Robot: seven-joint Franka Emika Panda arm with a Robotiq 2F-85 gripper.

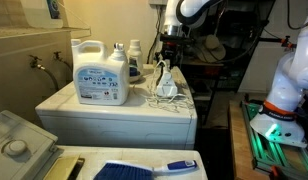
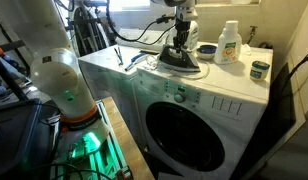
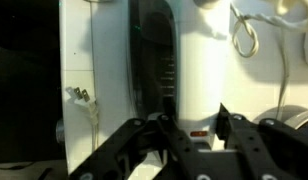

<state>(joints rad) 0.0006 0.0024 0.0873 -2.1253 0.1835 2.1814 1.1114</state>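
White clothes iron with a dark handle (image 3: 184, 65) stands on the white washer-top desk (image 1: 139, 107), beside its looped white cord (image 3: 244, 40). The pincer (image 3: 191, 130) holds it by the handle, fingers closed. In the wrist view the iron's long axis runs straight ahead between them.

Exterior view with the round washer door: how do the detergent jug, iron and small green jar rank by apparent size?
1 and 2, not ranked: detergent jug and iron. They look too alike, the jug taller and the iron wider.
3, clearly smallest: small green jar.
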